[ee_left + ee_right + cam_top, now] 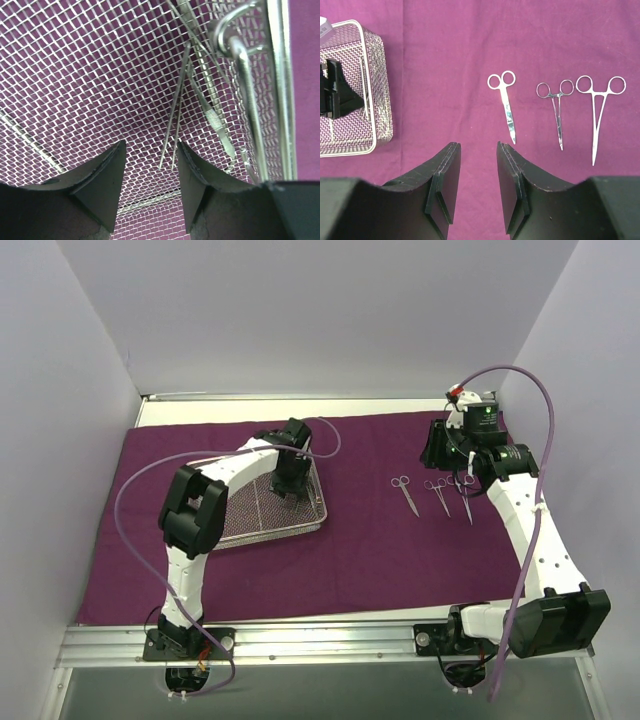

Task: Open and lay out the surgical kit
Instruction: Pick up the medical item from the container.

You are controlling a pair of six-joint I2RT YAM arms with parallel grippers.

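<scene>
— What do we enter first?
— Item one: dark purple cloth wrap (370,560), opened flat across the pale tabletop (260,408).
— And on it?
— Item two: rectangular silver wire-mesh tray (265,518), at nine o'clock from the cloth's middle in the top view. Inside it we count thin steel tweezers-type forceps (171,120) lying on the mesh floor. A slim steel instrument with a ribbed grip (213,118) lies just beside them at three o'clock, close to the tray wall.
— Laid out outside the tray?
— Three pieces in a row at three o'clock from the cloth's middle, well apart from the tray, ring handles toward twelve o'clock, tips toward six. We list small steel scissors (506,107), short steel ring-handled forceps (558,112) and longer steel ring-handled forceps (596,120). None touches another.
— The pincers?
— Left pincer (150,150): low inside the tray, jaws partly apart, gripping nothing; the tweezers' tips lie on the mesh just past the gap. Right pincer (478,150): above the cloth, at six o'clock of the scissors in its own view, jaws partly apart, empty.
</scene>
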